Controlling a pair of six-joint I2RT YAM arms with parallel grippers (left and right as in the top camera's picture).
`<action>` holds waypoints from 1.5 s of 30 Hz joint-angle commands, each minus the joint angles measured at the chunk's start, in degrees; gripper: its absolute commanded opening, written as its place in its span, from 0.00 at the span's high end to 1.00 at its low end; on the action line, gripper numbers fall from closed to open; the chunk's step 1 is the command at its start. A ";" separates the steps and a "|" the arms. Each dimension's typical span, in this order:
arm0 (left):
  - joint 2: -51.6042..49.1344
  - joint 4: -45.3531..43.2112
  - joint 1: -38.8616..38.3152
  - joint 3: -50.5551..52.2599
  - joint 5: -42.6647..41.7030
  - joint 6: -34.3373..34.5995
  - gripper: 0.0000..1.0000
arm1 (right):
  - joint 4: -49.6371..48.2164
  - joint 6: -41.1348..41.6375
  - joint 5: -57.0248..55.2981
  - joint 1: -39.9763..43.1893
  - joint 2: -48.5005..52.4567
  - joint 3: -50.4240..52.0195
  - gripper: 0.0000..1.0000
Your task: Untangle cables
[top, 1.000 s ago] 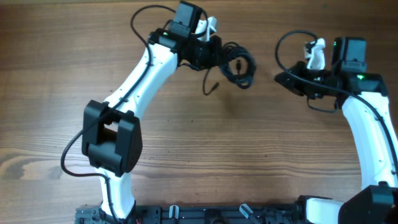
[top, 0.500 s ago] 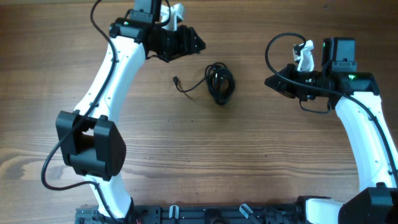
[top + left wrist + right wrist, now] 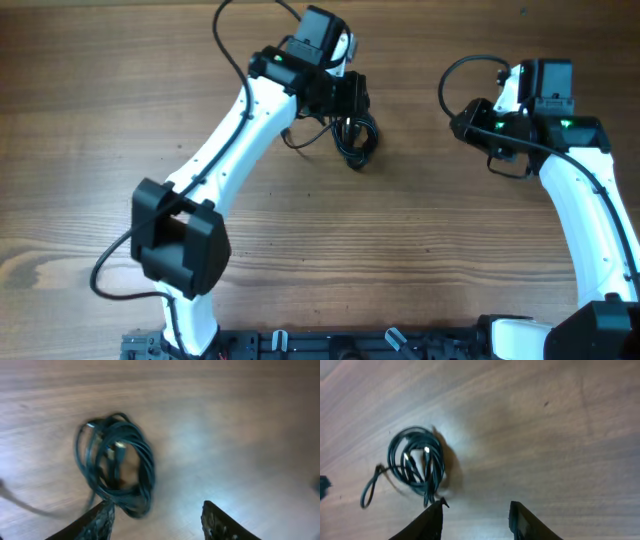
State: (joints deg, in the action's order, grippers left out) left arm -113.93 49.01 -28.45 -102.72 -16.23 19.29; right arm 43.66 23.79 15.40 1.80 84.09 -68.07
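Observation:
The cables (image 3: 356,136) lie on the wooden table as one small black coil, with a loose end trailing left toward the left arm. My left gripper (image 3: 352,98) hovers just behind the coil and is open. In the left wrist view the cables (image 3: 117,462) fill the left half, blurred, their lower loop close to my left finger (image 3: 102,522); nothing sits between the jaws of the left gripper (image 3: 157,505). My right gripper (image 3: 462,122) stands apart to the right, open and empty. In the right wrist view the cables (image 3: 416,465) lie ahead and to the left of the right gripper (image 3: 477,503).
Thicker black arm cables loop above each wrist (image 3: 470,70). The left arm's elbow block (image 3: 180,240) sits over the table's left front. A black rail (image 3: 330,345) runs along the near edge.
The left gripper let go of the coil, which now lies on the table, swung away left, then came back over it, open. The right gripper has opened in place.

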 commanded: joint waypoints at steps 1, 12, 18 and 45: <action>-5.70 -4.42 0.28 -0.63 9.66 3.17 0.45 | -0.79 0.17 -2.12 -0.02 0.85 -0.85 0.54; -17.20 -5.35 0.33 -0.63 9.27 -8.61 0.67 | -0.94 -1.36 -0.92 -0.02 4.96 -0.81 0.53; -22.34 -4.48 0.07 -0.57 9.25 -4.98 0.71 | -0.74 -1.36 1.68 -0.02 4.96 -0.81 0.53; -8.79 8.41 1.66 -10.38 -10.56 -14.62 0.96 | -15.63 -11.91 14.88 -10.25 7.08 -0.81 0.50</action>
State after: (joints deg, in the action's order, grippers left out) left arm -123.74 57.87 -26.89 -112.44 -23.77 6.76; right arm 29.36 11.84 32.49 -7.20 88.75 -68.07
